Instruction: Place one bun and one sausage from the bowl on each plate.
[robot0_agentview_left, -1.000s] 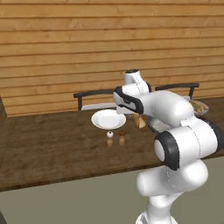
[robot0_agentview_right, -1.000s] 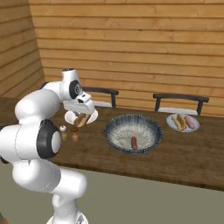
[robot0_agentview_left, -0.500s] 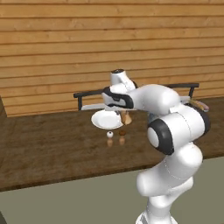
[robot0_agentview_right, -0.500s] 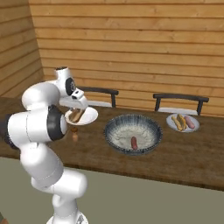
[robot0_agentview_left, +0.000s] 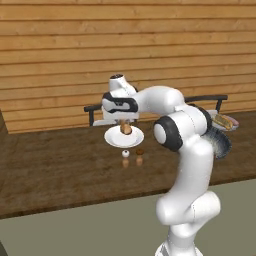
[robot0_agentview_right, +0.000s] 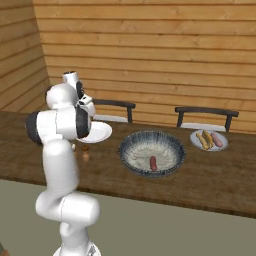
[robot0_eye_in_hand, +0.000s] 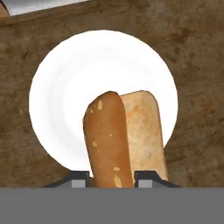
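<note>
Step in hand: delivering a bun (robot0_eye_in_hand: 131, 135) to the near-empty plate (robot0_eye_in_hand: 65, 87). Gripper (robot0_eye_in_hand: 109, 175) hangs over that plate with jaws clamped on the bun. In the hand view the bun's long axis runs from the jaws up toward the plate's middle (crust side facing camera). Next move, I judge: lower, release. One sausage (robot0_agentview_right: 153, 163) lies in the bowl (robot0_agentview_right: 131, 141) on the counter (robot0_agentview_right: 220, 175); far plate (robot0_agentview_right: 196, 141) looks served.
</note>
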